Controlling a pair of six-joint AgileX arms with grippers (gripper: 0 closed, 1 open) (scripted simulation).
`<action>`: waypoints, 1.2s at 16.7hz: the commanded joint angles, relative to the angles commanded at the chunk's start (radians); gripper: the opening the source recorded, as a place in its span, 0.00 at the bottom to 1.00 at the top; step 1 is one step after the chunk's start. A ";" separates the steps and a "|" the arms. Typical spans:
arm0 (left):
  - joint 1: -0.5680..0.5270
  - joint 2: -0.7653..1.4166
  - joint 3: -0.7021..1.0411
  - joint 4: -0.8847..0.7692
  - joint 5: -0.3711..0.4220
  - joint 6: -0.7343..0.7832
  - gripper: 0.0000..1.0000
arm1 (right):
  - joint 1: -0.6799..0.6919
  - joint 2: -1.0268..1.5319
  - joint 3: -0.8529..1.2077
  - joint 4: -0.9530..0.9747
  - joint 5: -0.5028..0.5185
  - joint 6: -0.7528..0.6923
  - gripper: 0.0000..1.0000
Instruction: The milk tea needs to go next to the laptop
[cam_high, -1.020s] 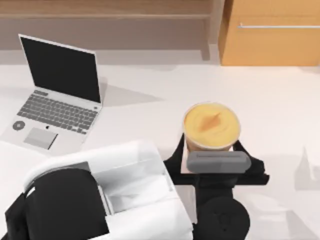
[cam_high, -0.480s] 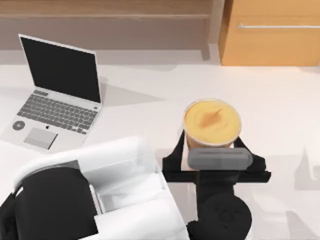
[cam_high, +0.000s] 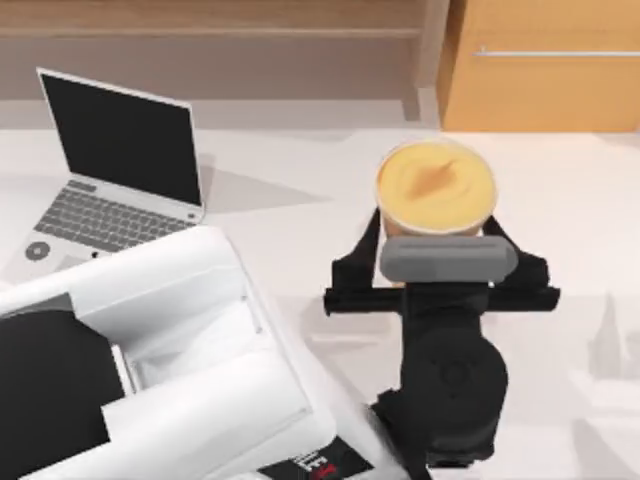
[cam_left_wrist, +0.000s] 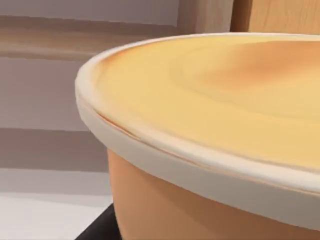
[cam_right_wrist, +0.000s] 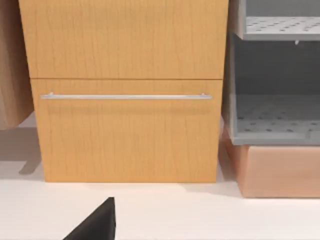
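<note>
The milk tea (cam_high: 435, 187) is a cup of orange-tan drink with a round yellow-orange top, right of the table's middle. My left gripper (cam_high: 438, 250) is shut on its sides, one black finger (cam_high: 358, 262) on each flank, and holds it upright above the table. The left wrist view has the cup's rim and lid (cam_left_wrist: 215, 100) right up close. The laptop (cam_high: 125, 140) stands open at the far left with its black screen up. My white left arm (cam_high: 170, 350) covers its front part. My right gripper (cam_right_wrist: 95, 222) is parked, facing the cabinet.
A wooden cabinet with a metal handle (cam_high: 545, 65) stands behind the table at the right, also in the right wrist view (cam_right_wrist: 125, 95). A grey shelf unit (cam_right_wrist: 275, 100) is beside it. Bare white table (cam_high: 290, 215) lies between laptop and cup.
The left gripper has lifted the milk tea and carried it toward the far side of the table. The white arm has swung forward and now covers the laptop's trackpad.
</note>
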 joint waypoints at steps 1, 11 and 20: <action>0.017 -0.024 0.002 -0.014 0.019 0.003 0.00 | 0.000 0.000 0.000 0.000 0.000 0.000 1.00; 0.187 -0.204 -0.021 -0.094 0.172 0.019 0.00 | 0.000 0.000 0.000 0.000 0.000 0.000 1.00; 0.315 -0.248 -0.133 -0.064 0.304 0.000 0.00 | 0.000 0.000 0.000 0.000 0.000 0.000 1.00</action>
